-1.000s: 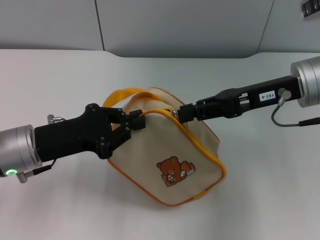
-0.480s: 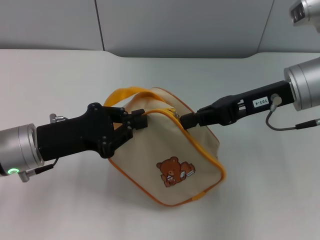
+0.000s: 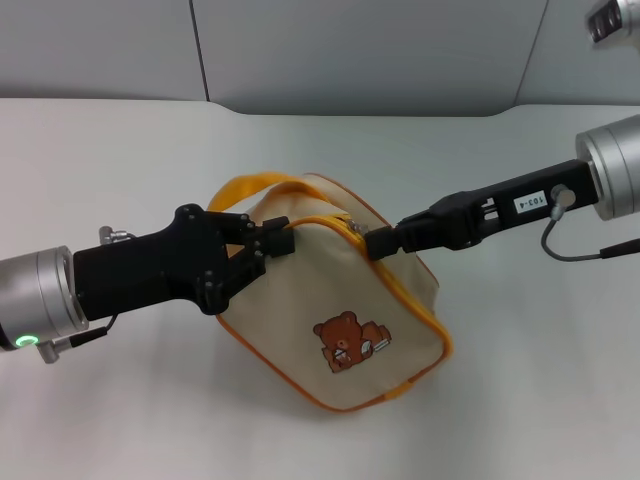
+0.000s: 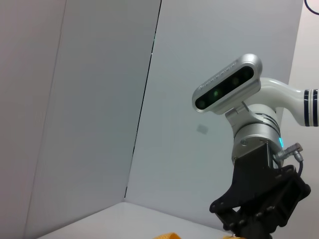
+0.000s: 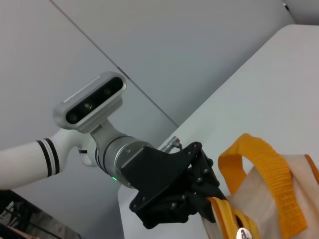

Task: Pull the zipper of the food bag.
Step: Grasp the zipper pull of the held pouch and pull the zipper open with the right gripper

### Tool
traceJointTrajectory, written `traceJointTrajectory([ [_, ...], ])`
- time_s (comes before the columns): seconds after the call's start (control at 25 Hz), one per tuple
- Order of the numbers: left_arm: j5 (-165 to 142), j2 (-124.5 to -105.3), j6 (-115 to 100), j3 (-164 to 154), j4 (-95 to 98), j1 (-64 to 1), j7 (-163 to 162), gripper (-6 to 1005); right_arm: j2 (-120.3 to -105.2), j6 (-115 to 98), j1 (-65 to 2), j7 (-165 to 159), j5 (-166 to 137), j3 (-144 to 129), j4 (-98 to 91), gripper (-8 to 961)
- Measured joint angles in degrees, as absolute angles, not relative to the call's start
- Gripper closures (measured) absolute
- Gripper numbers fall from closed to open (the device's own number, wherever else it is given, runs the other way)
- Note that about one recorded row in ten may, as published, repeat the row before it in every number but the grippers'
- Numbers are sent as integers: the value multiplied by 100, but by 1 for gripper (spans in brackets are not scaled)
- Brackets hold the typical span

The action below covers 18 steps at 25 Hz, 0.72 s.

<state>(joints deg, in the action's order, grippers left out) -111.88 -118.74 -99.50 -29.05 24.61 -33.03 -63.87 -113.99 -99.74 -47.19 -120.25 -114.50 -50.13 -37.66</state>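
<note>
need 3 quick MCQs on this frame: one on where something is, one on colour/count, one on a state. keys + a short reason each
1. Where is the right gripper?
A. at the zipper on the upper edge of the food bag
B. resting on the table, away from the bag
C. on the bear print

2. What colour is the strap handle?
A. blue
B. orange-yellow
C. black

3. What is the left gripper doing?
A. hanging open above the bag
B. parked off the table
C. shut on the bag's edge, at the end of the zipper track

Answers:
1. A: in the head view its tip sits at the zipper line near the small metal pull.
2. B: the loop over the top of the bag matches the piping.
3. C: its fingers close on the orange edge at the bag's left corner, as the right wrist view also shows.
</note>
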Motion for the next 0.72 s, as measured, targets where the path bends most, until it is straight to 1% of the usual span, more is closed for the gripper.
traceJointTrajectory([
  [0.24,-11188,-11874,-9930,-2896,2454,-3305,-6389,940,-11395,-9981,-4677,-12284,-11434,-4880,-3942,954],
  [0.44,-11188,-11874,-9920,-2915,2451,-3305,-6389,940,-11290,-9979,-4676,-12291,-11412,-4428,-3848,951],
  [0.64,-11188,-11874,-9917,-2918,2452,-3305,-6366,940,-11258,-9923,-4775,-12140,-11458,-4548,-3626,937],
  [0.72,-11188,-11874,-9916,-2918,2452,-3304,-6361,940,-11251,-9864,-4850,-12035,-11489,-4654,-3492,876],
])
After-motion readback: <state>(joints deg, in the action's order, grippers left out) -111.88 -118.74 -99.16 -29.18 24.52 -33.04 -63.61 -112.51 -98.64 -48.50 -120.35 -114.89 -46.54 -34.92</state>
